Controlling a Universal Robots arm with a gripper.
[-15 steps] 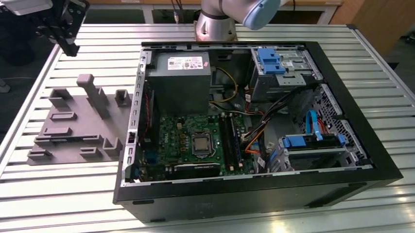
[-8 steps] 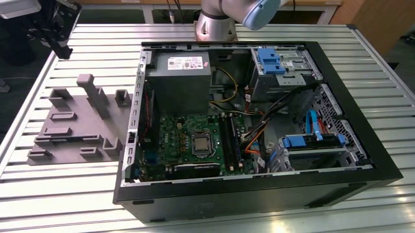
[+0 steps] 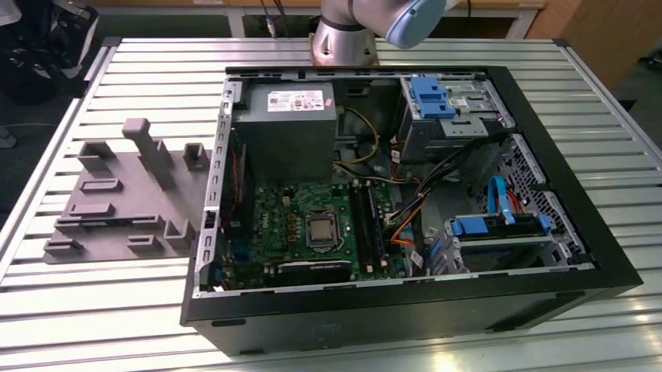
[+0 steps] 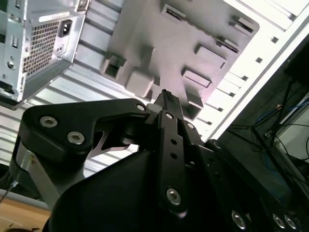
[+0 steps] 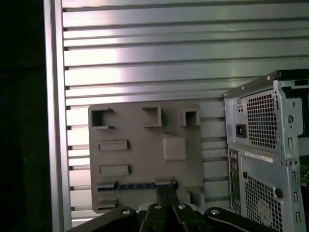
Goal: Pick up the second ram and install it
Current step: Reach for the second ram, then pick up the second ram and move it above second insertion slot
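Bare slats of the ribbed aluminium desk (image 3: 114, 302) lie open around the flat grey plastic holder tray (image 3: 129, 198), except on the exterior view's right, where the wall of the open black computer case (image 3: 414, 314) stands just beside it. A tall grey post (image 3: 153, 151) and lower blocks rise from the tray near the thin dark memory stick (image 5: 130, 185), whose groove is open from above. Inside the case, orange and yellow cables (image 3: 408, 217) crowd the long black memory slots (image 3: 364, 221); the grey power supply box (image 3: 284, 128) stands close by.
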